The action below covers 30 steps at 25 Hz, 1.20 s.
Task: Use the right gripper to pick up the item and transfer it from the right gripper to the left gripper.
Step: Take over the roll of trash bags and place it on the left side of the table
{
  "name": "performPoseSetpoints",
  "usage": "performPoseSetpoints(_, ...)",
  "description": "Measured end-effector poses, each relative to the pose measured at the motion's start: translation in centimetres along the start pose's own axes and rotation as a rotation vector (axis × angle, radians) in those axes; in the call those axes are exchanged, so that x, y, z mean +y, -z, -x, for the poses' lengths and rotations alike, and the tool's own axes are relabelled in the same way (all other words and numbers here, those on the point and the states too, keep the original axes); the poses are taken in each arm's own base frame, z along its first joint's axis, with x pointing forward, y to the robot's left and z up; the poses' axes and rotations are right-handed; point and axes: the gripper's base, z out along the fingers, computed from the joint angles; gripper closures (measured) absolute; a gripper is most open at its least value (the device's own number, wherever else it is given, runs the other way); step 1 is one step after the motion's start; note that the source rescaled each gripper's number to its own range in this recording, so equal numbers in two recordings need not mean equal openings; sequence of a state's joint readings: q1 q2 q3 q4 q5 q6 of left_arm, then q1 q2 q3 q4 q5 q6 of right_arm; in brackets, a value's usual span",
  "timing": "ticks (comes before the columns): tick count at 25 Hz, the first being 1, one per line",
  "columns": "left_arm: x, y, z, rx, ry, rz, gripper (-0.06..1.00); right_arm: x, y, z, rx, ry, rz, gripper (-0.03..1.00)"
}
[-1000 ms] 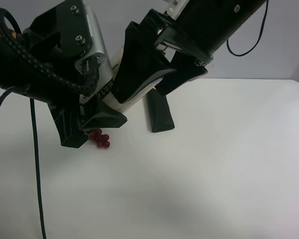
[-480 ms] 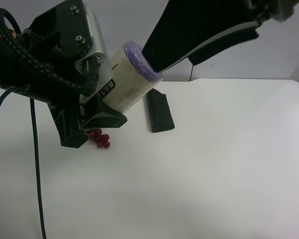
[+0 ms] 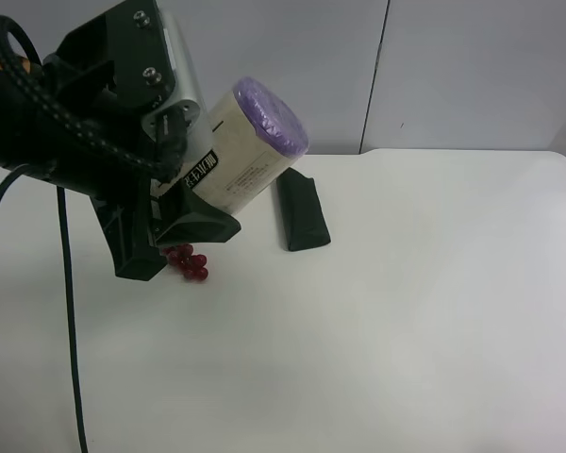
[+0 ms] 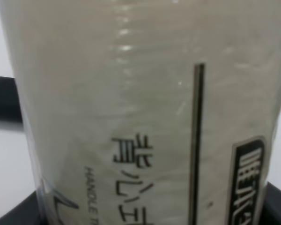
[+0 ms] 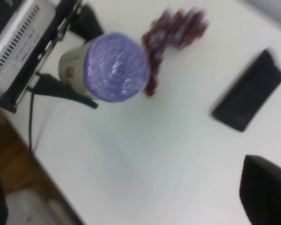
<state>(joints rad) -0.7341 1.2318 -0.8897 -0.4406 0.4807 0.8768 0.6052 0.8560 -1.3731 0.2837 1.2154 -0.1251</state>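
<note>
In the exterior high view we are seeing the left claw [image 3: 170, 231] at the view's left, clenching the lower end of the roll [image 3: 250, 142]. The roll is hanging above the white table [image 3: 406, 311], tilting up and away from the claw with its free purple end outermost. The claw's silver metal block [image 3: 174, 66] is sitting just behind the roll, and a braided cable [image 3: 71, 330] is trailing down from the arm. A red grape bunch [image 3: 189, 262] is lying on the table just under the claw's fingers. A dark pouch [image 3: 302, 212] is lying past the roll's free end, apart from the claw. In the right wrist view we are looking at the roll's purple end [image 5: 114, 67], with the left claw's black fingers closing on it from both sides. The right claw is standing released, gripping nothing, and both of its fingers [image 5: 267, 190] are showing at the frame's bottom corners, well apart from the roll. The grapes [image 5: 173, 33] and the pouch [image 5: 250, 91] are lying between the two claws. In the left wrist view the roll's cream label [image 4: 145, 117], printed with black text, is filling the frame right in front of the left claw.
</note>
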Motion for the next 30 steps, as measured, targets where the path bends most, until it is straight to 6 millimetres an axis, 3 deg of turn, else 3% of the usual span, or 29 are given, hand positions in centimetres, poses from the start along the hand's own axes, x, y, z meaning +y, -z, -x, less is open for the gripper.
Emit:
performPoseSetpoints(4, 0.0, 0.0, 0.0, 0.000, 0.000, 0.000, 0.93, 0.7, 3.9, -1.6, -0.108, 0.009, -0.042, -0.02)
performPoseSetpoints(8, 0.0, 0.0, 0.0, 0.000, 0.000, 0.000, 0.93, 0.9, 4.9, -4.3, -0.121, 0.005, -0.056, -0.02)
performPoseSetpoints(17, 0.0, 0.0, 0.0, 0.000, 0.000, 0.000, 0.93, -1.1, -0.6, -14.2, 0.136, -0.026, -0.130, -0.02)
performPoseSetpoints(20, 0.0, 0.0, 0.0, 0.000, 0.000, 0.000, 0.93, -1.5, -2.1, -16.7, 0.137, -0.044, -0.136, -0.03)
performPoseSetpoints(25, 0.0, 0.0, 0.0, 0.000, 0.000, 0.000, 0.93, -1.9, -3.6, -19.0, 0.040, -0.049, -0.148, -0.03)
performPoseSetpoints(30, 0.0, 0.0, 0.0, 0.000, 0.000, 0.000, 0.93, -2.0, -3.9, -19.7, -0.018, -0.045, -0.153, -0.03)
